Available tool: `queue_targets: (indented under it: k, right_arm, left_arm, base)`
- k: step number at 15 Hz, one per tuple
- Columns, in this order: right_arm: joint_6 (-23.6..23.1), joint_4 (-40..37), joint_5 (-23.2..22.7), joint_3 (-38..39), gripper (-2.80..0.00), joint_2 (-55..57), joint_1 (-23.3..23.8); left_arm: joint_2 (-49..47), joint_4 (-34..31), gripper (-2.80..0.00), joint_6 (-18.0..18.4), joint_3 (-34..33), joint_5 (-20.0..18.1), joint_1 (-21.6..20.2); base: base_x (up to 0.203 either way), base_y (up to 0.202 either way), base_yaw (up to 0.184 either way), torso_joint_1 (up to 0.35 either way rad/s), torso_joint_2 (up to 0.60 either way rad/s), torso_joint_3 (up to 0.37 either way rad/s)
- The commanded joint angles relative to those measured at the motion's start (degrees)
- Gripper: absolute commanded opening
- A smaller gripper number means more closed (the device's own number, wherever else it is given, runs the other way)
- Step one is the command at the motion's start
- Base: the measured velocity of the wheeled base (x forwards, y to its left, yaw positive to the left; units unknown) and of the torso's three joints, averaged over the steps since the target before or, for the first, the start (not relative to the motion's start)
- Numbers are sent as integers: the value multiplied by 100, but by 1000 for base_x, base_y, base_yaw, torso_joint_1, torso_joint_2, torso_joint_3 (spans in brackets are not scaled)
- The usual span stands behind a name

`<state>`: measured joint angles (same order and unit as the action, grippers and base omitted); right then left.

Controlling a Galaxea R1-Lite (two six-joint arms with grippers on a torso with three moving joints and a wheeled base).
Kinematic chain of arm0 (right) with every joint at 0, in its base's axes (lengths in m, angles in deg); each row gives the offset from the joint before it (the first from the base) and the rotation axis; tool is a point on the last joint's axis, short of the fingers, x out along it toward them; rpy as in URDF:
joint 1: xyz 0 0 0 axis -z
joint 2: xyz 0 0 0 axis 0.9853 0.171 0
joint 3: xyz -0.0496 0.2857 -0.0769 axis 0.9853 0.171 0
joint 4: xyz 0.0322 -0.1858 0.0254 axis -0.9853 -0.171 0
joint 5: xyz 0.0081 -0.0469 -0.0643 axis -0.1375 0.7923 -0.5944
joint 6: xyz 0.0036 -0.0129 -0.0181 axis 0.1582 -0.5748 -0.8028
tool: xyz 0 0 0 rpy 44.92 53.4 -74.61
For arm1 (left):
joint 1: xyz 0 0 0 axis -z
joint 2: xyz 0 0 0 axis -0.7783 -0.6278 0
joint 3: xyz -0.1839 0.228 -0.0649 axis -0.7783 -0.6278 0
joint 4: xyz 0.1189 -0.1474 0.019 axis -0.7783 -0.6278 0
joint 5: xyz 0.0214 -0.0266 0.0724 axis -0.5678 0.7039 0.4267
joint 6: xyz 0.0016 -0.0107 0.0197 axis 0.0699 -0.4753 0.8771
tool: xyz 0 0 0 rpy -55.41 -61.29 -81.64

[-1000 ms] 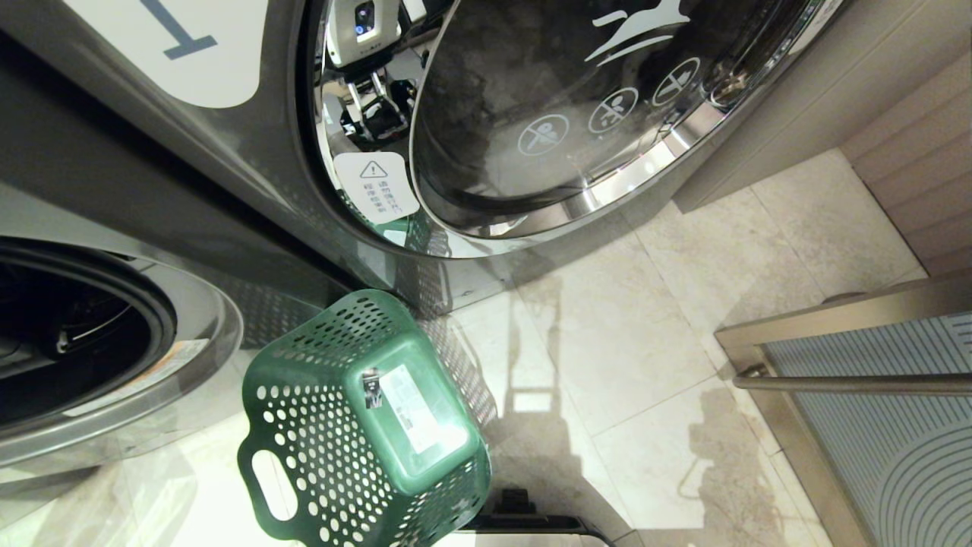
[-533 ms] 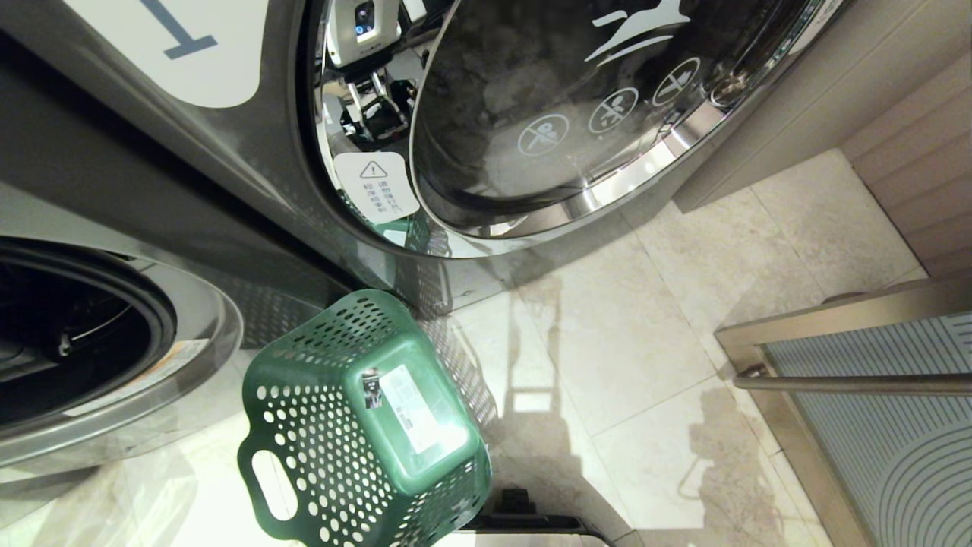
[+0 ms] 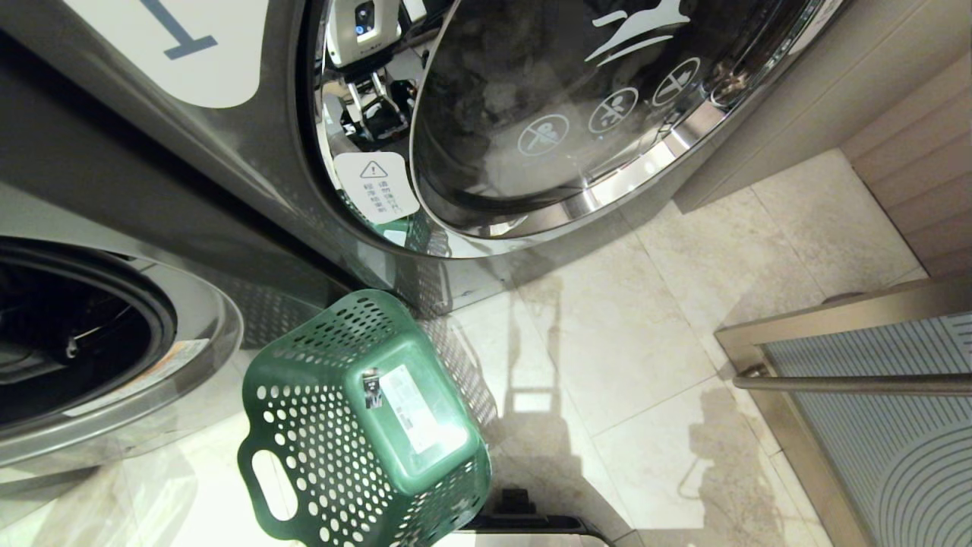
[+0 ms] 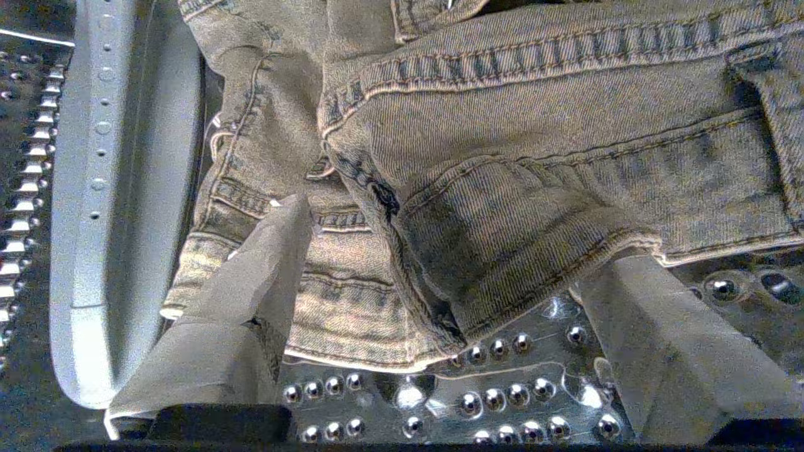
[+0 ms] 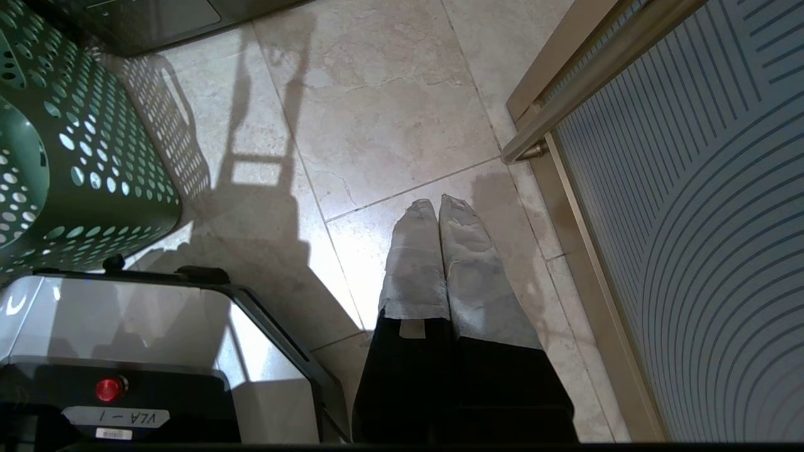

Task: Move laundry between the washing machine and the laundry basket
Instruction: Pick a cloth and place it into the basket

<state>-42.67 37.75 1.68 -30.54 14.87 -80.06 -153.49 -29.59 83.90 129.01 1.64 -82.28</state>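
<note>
Your left tool (image 4: 440, 263) stood with its fingers spread wide inside the drum, one fingertip (image 4: 286, 220) lying against the laundry (image 4: 502, 157) and the other at the cloth's hem, with a fold of the washed grey-beige denim between them but not pinched. You could see the laundry resting on the drum's studded metal wall (image 4: 490, 389), right beside a pale plastic drum paddle (image 4: 119, 207). In the head view neither of your arms showed; the washing machine (image 3: 91, 342) sat at the left with its round opening dark, next to the like machine whose chrome-rimmed glass door (image 3: 577, 114) filled the top of the picture. You had the laundry basket (image 3: 357, 425) standing upright on the tiled floor (image 3: 645, 342) in front of the two machines, its base with the white sticker (image 3: 414, 414) in view and an oval handle cutout facing you. Your right tool (image 5: 438, 204) hung parked over the floor with its fingers pressed together and nothing between them, near a metal-framed glass panel (image 5: 691, 220) and above the robot's base (image 5: 125, 351), with the basket just beyond that base.
</note>
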Motion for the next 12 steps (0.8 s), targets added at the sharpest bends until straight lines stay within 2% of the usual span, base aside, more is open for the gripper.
queue_targets:
  k: [1,12]
  right_arm:
    - [-1,1,-5,0,-280,-2,-1]
    - [1,1,-5,0,-280,-2,-1]
  left_arm:
    - [-58,37,0,0,43,-9,6]
    - [-58,39,0,-18,8,35,41]
  base:
    - [0,0,0,0,0,0]
    - [0,0,0,0,0,0]
